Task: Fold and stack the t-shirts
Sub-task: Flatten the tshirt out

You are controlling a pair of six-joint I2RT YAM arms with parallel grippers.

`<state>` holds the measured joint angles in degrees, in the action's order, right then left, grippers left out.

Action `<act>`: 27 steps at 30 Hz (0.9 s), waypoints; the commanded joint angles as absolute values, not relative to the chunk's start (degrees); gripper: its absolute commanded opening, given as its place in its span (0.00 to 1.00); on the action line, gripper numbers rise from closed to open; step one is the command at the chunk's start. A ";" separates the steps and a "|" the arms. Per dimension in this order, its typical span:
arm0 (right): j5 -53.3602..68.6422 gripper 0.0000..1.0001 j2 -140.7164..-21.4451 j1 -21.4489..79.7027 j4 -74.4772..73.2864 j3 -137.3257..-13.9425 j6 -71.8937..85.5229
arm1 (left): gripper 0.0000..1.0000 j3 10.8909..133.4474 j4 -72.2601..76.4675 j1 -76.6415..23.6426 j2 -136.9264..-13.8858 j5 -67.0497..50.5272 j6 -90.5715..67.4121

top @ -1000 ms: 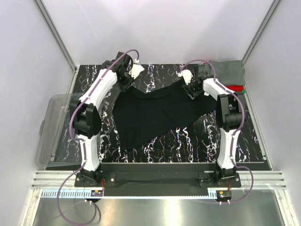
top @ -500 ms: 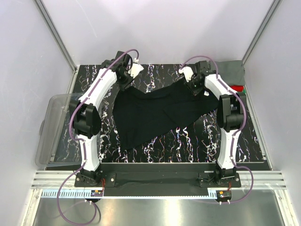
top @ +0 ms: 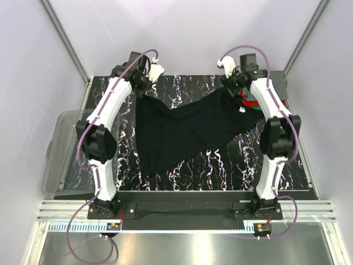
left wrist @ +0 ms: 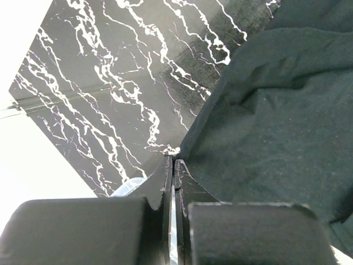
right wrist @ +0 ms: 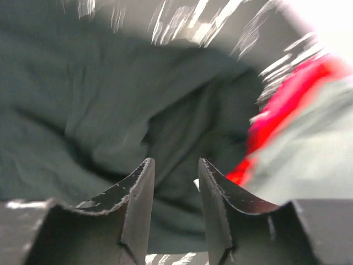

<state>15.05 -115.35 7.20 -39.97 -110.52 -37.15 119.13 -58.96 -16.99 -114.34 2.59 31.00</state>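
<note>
Black t-shirt has its edge pinched in the closed left tool; the right tool gapes over it.

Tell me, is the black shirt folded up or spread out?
Spread out, not folded. The black t-shirt lies loose and wrinkled across the table, and the left fingers pinch one edge of it.
</note>
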 commanded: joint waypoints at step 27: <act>31.46 0.58 -135.61 4.04 -72.42 -125.23 -44.56 | 0.00 118.13 -57.48 -18.28 -112.15 4.22 30.67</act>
<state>30.11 -134.17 3.75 -69.95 -120.97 -43.75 117.14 -58.96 -17.91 -113.99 2.92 31.00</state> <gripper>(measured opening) 0.581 0.012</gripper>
